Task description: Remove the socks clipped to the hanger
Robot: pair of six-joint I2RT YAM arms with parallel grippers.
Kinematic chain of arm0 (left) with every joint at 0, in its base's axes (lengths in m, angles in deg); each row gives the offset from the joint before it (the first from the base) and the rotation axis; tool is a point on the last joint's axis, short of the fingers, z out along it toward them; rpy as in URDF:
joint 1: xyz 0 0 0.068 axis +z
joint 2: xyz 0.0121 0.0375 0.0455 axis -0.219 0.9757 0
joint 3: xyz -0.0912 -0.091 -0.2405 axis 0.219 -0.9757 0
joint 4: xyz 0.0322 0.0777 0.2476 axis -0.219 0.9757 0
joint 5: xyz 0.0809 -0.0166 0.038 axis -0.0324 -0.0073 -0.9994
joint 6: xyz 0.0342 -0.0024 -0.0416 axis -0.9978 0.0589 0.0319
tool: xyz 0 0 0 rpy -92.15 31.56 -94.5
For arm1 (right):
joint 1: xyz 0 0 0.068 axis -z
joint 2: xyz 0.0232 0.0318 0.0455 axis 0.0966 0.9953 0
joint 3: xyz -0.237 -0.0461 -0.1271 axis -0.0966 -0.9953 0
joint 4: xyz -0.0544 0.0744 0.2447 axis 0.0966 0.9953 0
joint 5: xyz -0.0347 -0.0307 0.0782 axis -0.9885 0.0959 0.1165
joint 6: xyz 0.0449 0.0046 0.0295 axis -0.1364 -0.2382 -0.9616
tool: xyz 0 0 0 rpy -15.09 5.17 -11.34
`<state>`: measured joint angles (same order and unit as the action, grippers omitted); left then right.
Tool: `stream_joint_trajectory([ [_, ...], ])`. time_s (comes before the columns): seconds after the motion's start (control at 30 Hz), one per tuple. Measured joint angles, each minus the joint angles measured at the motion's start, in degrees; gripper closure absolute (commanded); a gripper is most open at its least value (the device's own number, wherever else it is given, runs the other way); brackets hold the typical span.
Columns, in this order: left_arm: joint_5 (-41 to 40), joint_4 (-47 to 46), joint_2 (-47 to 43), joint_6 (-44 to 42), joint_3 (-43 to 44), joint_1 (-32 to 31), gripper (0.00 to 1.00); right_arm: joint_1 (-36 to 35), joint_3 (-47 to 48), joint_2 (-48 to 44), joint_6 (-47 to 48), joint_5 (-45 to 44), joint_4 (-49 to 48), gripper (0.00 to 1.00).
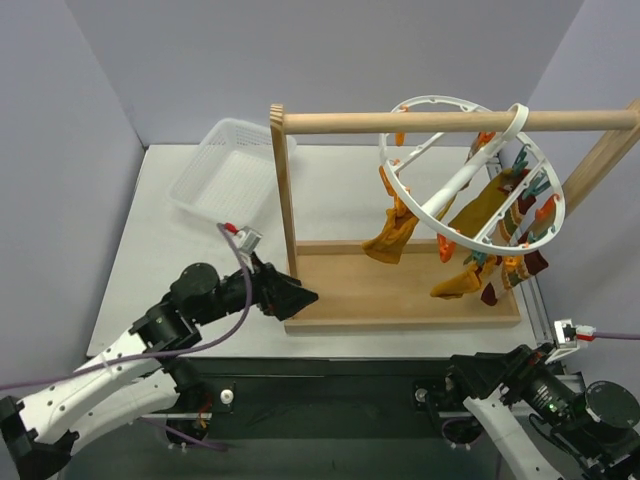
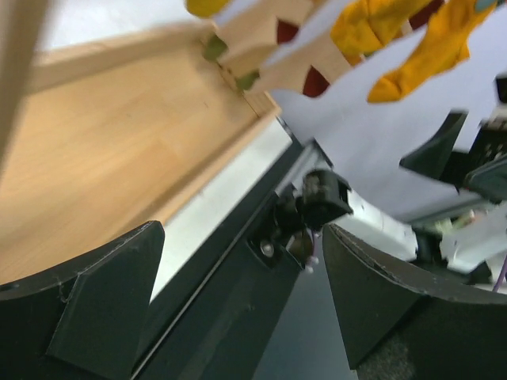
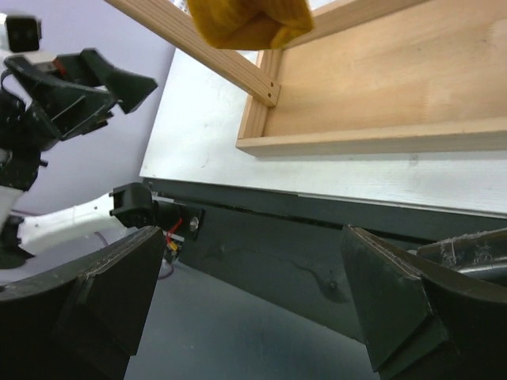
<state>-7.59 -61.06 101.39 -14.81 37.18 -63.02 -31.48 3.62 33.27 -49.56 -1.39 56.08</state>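
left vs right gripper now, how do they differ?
Left gripper is out over the table at the rack's near-left corner; right gripper is tucked back at the near edge. Left is away from the socks; right is on their side of the rack. Both open, empty.

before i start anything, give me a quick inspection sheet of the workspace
surface: white table, carrying a wooden rack and a basket
job's things: white ring hanger hooked over the rack's rod; socks, mustard and striped, clipped to it and hanging above the rack's base
clutter: white mesh basket at the far left, nothing seen in it
grippers: left gripper open, holding nothing, by the base's near left corner; right gripper open, holding nothing, high above the near edge
cables: purple cable looping along the left arm; second cable leaving the right arm
surroundings: plain grey walls on three sides
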Motion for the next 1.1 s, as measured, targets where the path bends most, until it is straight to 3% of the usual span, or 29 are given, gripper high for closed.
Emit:
stream_joint_trajectory([
  [0.13,7.74,-5.9,11.58,-2.32,4.72,-1.27,0.08,7.32,10.01,8.37,8.55,5.33,3.93,0.0],
  [0.3,10.91,-10.01,17.73,-6.36,9.53,-5.75,0.07,18.34,21.09,16.61,18.05,13.66,8.09,0.0],
  [0.5,7.39,-12.79,20.63,-11.43,15.76,-10.25,0.04,21.31,23.89,19.37,21.2,19.98,9.42,0.0],
  [0.87,-2.4,-24.68,29.49,-12.41,16.81,-11.61,0.05,25.46,29.88,28.85,18.93,28.33,4.7,0.03],
  [0.93,-3.89,-26.64,30.75,-12.9,16.87,-12.28,0.1,26.08,30.77,30.58,18.05,29.79,3.54,0.04],
  [1.1,-4.74,-30.91,34.14,-13.66,18.73,-13.0,0.4,27.08,31.08,32.83,16.76,32.2,1.81,0.04],
])
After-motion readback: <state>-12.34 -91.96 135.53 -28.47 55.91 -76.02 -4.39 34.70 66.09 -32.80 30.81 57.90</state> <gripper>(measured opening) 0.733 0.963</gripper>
